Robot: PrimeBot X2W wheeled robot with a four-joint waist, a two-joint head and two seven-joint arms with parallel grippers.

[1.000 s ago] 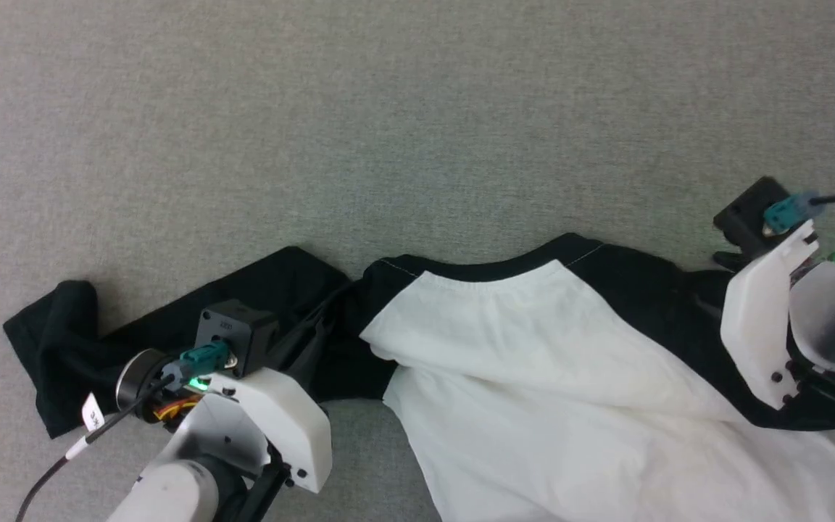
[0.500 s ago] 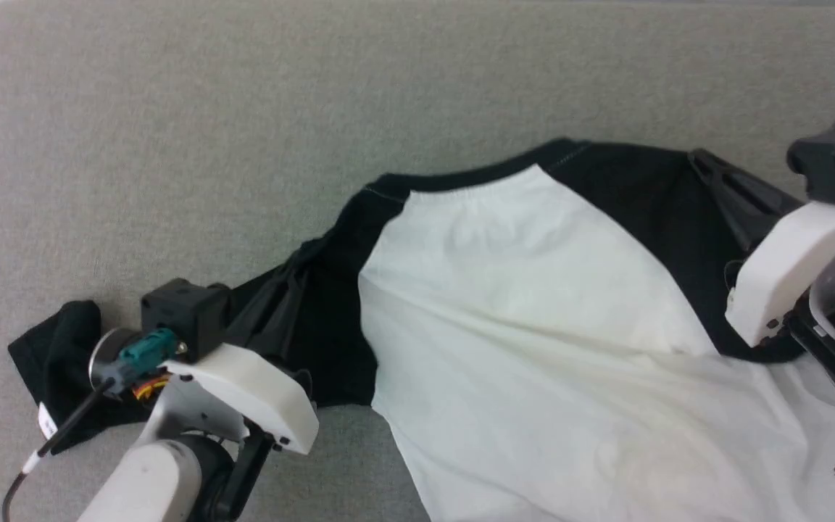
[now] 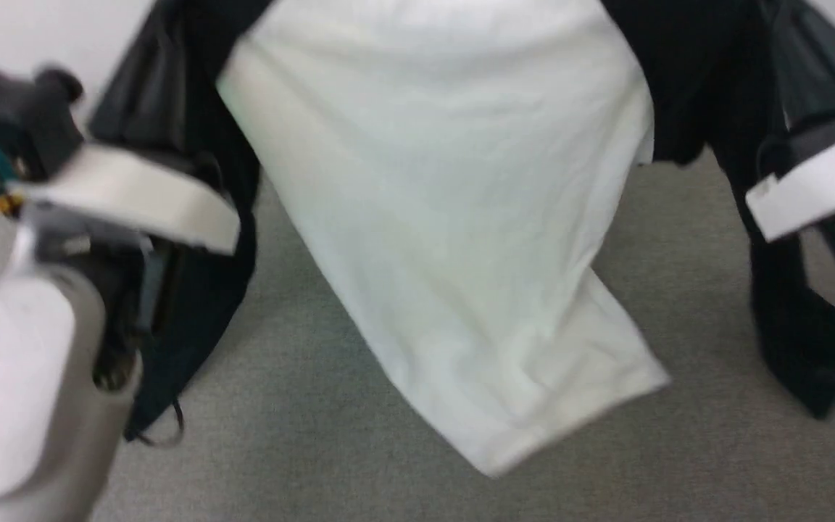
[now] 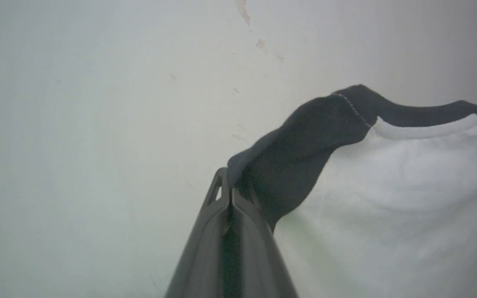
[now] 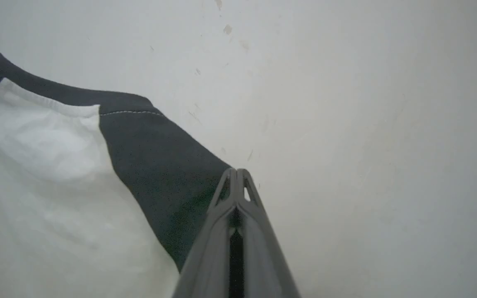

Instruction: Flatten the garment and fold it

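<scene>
Hanging garment (image 3: 446,217) over grey surface (image 3: 301,464) — pale marked wall (image 4: 97,124) behind.
Clamped on its black shoulders — left tool (image 4: 230,190), right tool (image 5: 237,178).

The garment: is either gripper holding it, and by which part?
Both: the left gripper is shut on one black shoulder of the garment, the right gripper on the other.

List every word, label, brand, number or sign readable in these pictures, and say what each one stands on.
No text can be read.
The garment shows plain white cloth and black sleeves; no print, tag or lettering is visible on it.
The pale surface behind it bears only scuff marks, no writing.
The head view is motion-blurred, so any small marking there is illegible.
</scene>
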